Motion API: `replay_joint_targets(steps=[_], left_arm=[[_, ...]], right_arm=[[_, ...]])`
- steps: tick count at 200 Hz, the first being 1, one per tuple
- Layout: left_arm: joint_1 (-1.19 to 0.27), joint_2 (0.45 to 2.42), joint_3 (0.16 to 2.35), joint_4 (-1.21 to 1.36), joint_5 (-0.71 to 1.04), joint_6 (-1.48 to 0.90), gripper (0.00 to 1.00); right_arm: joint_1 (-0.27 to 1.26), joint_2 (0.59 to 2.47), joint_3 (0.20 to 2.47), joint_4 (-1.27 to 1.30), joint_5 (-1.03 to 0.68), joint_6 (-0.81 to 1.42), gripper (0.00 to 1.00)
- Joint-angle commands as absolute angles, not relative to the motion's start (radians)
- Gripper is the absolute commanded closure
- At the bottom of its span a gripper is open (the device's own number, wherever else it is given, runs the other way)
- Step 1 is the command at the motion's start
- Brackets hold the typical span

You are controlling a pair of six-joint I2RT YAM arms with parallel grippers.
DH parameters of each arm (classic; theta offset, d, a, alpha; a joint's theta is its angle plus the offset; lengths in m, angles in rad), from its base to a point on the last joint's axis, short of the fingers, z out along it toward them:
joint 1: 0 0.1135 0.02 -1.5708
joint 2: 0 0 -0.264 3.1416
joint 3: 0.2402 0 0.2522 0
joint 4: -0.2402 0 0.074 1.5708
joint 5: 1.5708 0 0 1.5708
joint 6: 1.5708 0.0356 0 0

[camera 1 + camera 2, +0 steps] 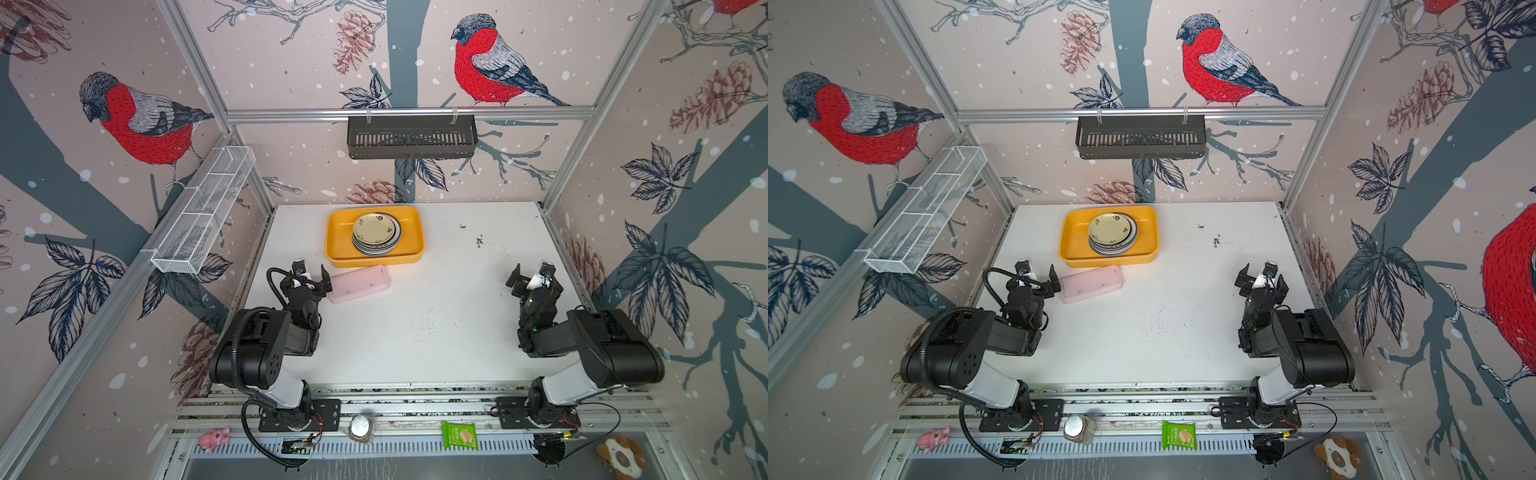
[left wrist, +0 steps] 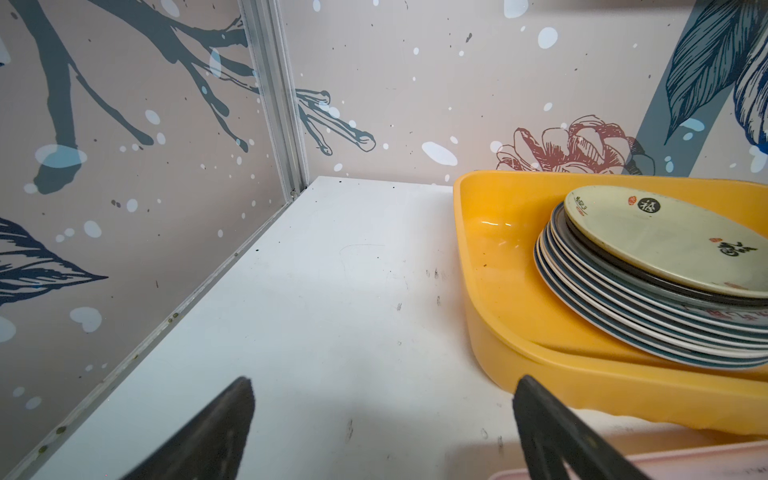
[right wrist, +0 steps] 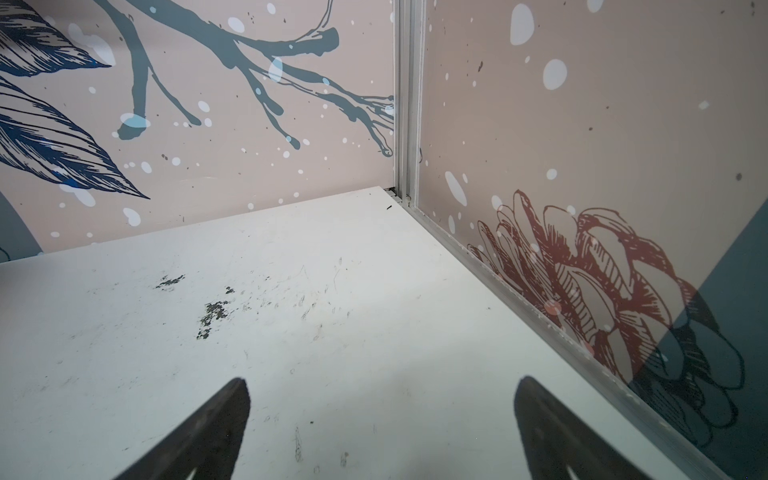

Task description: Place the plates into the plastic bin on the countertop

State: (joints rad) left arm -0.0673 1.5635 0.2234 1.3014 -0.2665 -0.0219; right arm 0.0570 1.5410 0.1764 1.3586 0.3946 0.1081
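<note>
Plainly, every plate in sight sits inside the plastic bin [image 1: 332, 243]: the plates [image 1: 376, 232] form one stack near its middle, a cream plate [image 2: 665, 237] on top and a black one just under it. The bin stands on the countertop [image 1: 415, 328] near the back wall, and its long axis runs across the table, parallel to that wall.

The left gripper [image 1: 312, 274] is the nearer one. The bin lies ahead of it and off towards the middle of the table, with the stack beyond the bin's near wall. Its jaws stand wide and hold nothing. In the left wrist view, the left gripper [image 2: 384, 386] shows only bare table between its fingers. The pink box [image 1: 359, 284] lies flat just beside that gripper, between it and the bin, with its long side roughly in line with the bin's.

The right gripper [image 1: 534, 282] hangs well apart from the bin on the far side of the table, jaws wide and empty too, and faces a bare corner.

By count there are one bin, one pink box, two grippers and one stack. The rims in the left wrist view suggest about seven plates (they overlap too closely for a firm number). No plate lies loose on the countertop, so I judge the task done, with nothing left for either gripper to fetch.
</note>
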Motion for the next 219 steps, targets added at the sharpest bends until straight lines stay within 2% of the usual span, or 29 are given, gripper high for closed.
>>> replay_joint_targets(steps=[1, 219], left_arm=[[-0.069, 1.563, 0.226, 1.333, -0.282, -0.005, 0.03], [-0.063, 1.566, 0.239, 1.310, -0.269, -0.008, 0.03]], right_arm=[[0.065, 1.542, 0.179, 1.379, 0.405, 0.108, 0.00], [0.069, 1.544, 0.181, 1.379, 0.412, 0.105, 0.00]])
